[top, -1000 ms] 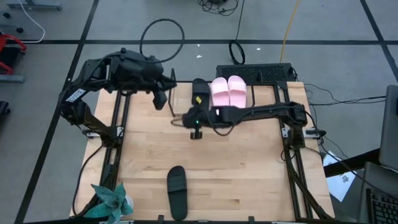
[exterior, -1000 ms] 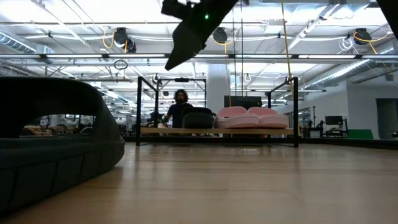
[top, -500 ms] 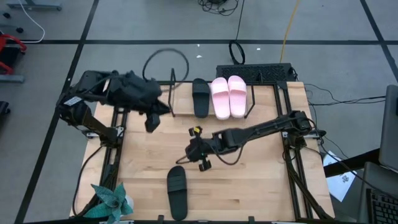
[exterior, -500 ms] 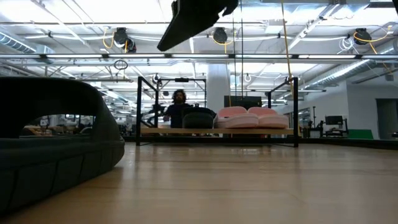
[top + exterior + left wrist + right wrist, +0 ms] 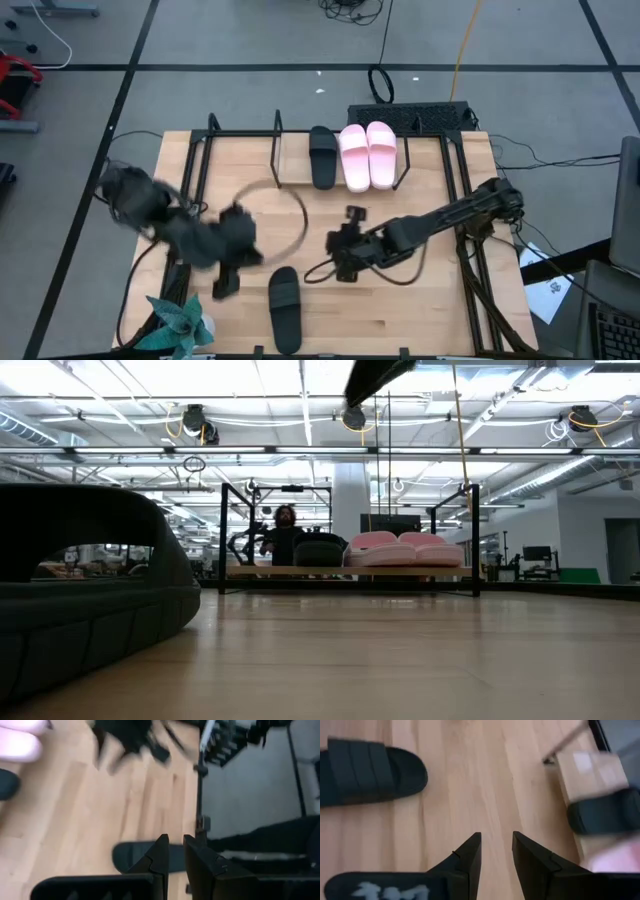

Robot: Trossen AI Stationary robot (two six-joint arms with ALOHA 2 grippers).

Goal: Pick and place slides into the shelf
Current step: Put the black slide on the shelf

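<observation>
One black slide (image 5: pixel 285 308) lies flat on its sole near the table's near edge; it also shows in the low view (image 5: pixel 90 590) and the right wrist view (image 5: pixel 370 770). The other black slide (image 5: pixel 322 155) and the pink pair (image 5: pixel 367 155) sit side by side in the shelf (image 5: pixel 278 160) at the far edge. My left gripper (image 5: pixel 225 280), blurred, hangs just left of the loose black slide, barely open and empty (image 5: pixel 175 851). My right gripper (image 5: pixel 345 250) hovers at mid-table, to the slide's far right, slightly open and empty (image 5: pixel 496 851).
A green paper plant (image 5: pixel 180 325) stands at the near left corner. A black cable loop (image 5: pixel 290 205) hangs by my left arm. Black frame rails (image 5: pixel 465 250) run along both table sides. A person (image 5: pixel 285 532) is behind the shelf. Bare wood lies between shelf and slide.
My left gripper has swung fast from beside the shelf's left end toward the near edge, ending by the loose black slide. My right gripper has drawn back from the shelf toward the near edge, then a little right. The slides have stayed put.
</observation>
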